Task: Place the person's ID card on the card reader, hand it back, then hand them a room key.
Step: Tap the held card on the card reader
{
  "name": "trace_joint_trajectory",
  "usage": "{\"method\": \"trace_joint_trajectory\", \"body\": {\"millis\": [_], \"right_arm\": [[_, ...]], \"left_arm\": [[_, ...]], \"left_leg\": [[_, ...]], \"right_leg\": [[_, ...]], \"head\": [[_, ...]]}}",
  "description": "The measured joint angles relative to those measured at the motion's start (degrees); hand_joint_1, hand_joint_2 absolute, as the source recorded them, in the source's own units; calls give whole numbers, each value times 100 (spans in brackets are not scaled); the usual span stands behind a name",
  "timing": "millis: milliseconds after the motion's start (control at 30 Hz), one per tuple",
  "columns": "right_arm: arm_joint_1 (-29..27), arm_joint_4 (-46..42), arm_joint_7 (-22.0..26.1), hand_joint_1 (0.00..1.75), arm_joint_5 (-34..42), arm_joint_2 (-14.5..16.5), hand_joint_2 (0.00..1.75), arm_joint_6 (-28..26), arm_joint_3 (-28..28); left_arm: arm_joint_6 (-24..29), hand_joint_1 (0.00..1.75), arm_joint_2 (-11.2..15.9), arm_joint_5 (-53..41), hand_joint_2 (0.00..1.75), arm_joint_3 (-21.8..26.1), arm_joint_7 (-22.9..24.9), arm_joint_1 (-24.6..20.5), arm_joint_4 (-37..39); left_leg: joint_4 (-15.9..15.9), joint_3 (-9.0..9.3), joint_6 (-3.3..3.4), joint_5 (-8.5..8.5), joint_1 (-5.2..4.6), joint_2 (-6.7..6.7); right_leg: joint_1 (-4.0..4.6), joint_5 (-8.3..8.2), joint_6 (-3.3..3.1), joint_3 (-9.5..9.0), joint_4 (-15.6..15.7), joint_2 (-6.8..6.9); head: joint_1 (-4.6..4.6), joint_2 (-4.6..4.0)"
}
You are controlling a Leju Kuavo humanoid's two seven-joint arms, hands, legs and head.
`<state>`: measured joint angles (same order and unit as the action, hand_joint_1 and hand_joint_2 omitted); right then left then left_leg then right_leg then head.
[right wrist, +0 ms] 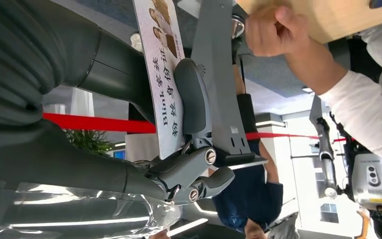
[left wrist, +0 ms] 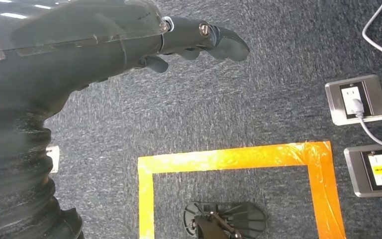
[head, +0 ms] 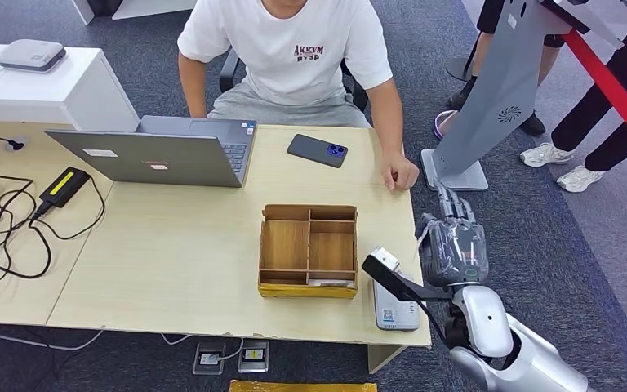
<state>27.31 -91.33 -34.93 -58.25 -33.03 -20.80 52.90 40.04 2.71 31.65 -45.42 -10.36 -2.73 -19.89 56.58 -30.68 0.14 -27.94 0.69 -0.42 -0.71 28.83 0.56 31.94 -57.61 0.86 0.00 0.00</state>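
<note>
My right hand (head: 454,245) hovers just off the table's right edge, close to the seated person's fist (head: 399,174). In the right wrist view it pinches a printed card (right wrist: 161,74) with small photos and text between the thumb (right wrist: 193,99) and the darker fingers (right wrist: 199,174). The person's fist (right wrist: 273,30) rests on the table edge beyond it. A white card reader (head: 393,312) lies at the table's front right corner. A wooden compartment box (head: 309,249) holds a pale card (head: 331,282) in its front slot. My left hand (left wrist: 179,40) hangs over the floor, holding nothing.
An open laptop (head: 159,151) and a dark phone (head: 317,150) lie in front of the seated person (head: 294,57). Cables and a black adapter (head: 64,186) cover the table's left side. A grey stand (head: 490,106), a red barrier and standing people are at the right.
</note>
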Motion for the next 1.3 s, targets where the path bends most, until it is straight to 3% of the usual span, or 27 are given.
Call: {"method": "trace_joint_trajectory", "body": {"millis": [633,1300], "right_arm": [[-593,-342,69,175,117,-56,175,37,-225],[-670,767,345,175,870,476,175,44,-189]], "left_arm": [[0,0,-45,-37,175,169,6,9,64],[0,0,-43,22,175,170,162,17,66]], "left_leg": [[0,-3,0,0,0,11],[-1,-5,0,0,0,10]], "right_leg": [[0,0,0,0,0,-13],[0,0,0,1,-1,-12]], "head": [[1,0],[0,0]]}}
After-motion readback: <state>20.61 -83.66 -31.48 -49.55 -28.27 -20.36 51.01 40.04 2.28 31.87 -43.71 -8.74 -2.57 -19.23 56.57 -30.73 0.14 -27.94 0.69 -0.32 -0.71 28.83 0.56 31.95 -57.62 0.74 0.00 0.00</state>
